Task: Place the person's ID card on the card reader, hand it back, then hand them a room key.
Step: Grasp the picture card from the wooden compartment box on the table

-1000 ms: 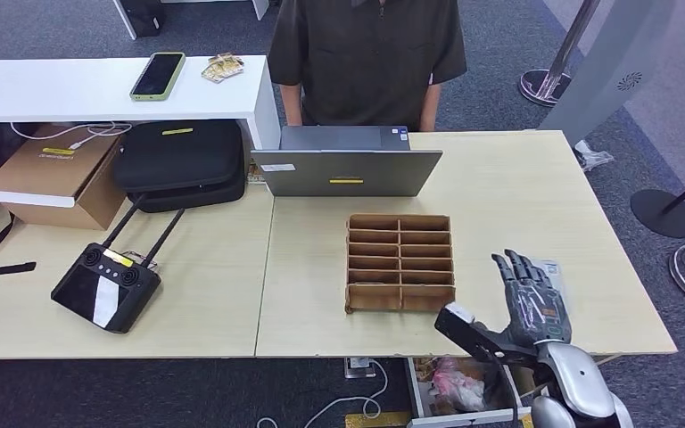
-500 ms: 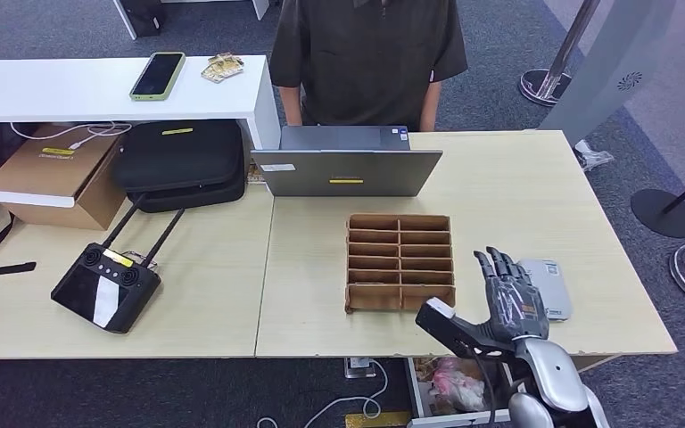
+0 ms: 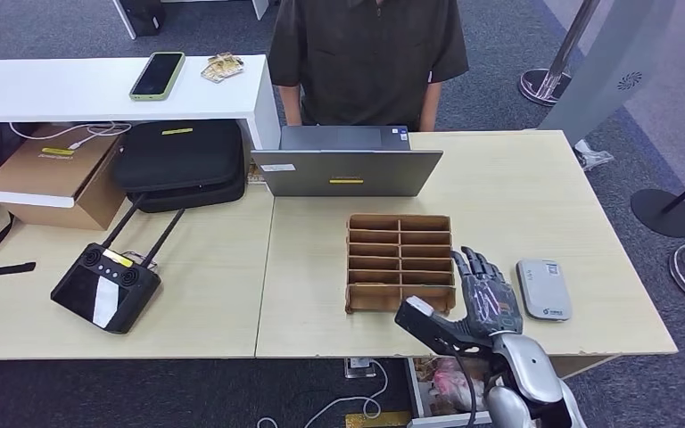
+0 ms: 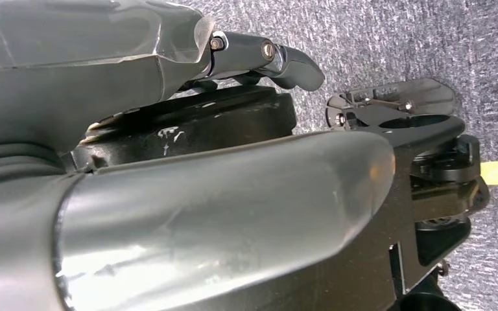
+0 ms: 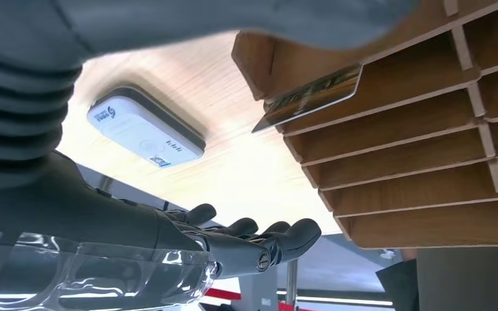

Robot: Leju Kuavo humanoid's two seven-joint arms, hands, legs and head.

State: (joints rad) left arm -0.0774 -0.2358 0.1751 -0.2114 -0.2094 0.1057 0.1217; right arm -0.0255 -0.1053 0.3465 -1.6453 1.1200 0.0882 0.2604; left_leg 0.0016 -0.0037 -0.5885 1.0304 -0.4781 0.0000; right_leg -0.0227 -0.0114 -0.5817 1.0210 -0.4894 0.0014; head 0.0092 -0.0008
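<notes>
Grey carpet surrounds a pale wooden table point(image 3: 535, 187), with a white counter point(image 3: 71, 89) behind its left part and a person in a dark shirt point(image 3: 367, 53) standing at the far edge. On the left part of the table lie a black case point(image 3: 181, 162), a brown cardboard box point(image 3: 53, 178) and a black remote controller with two antennas point(image 3: 107, 285). A grey laptop point(image 3: 346, 169) stands at the far middle edge, in front of the person. Near the front lies a brown cardboard organiser point(image 3: 400, 260) divided into compartments; the right wrist view shows a card point(image 5: 311, 97) sticking out of one slot at its end. The right hand point(image 3: 477, 308) hovers above the table's front edge, just beside the organiser's near right corner, fingers straight and spread, thumb out to the side, holding nothing. The white card reader point(image 3: 543, 288) lies flat on the table to the right of that hand, apart from it. A green phone point(image 3: 158, 74) rests on the counter. The left hand point(image 4: 168, 194) hangs over carpet, too close to the wrist camera to tell how its fingers lie.
</notes>
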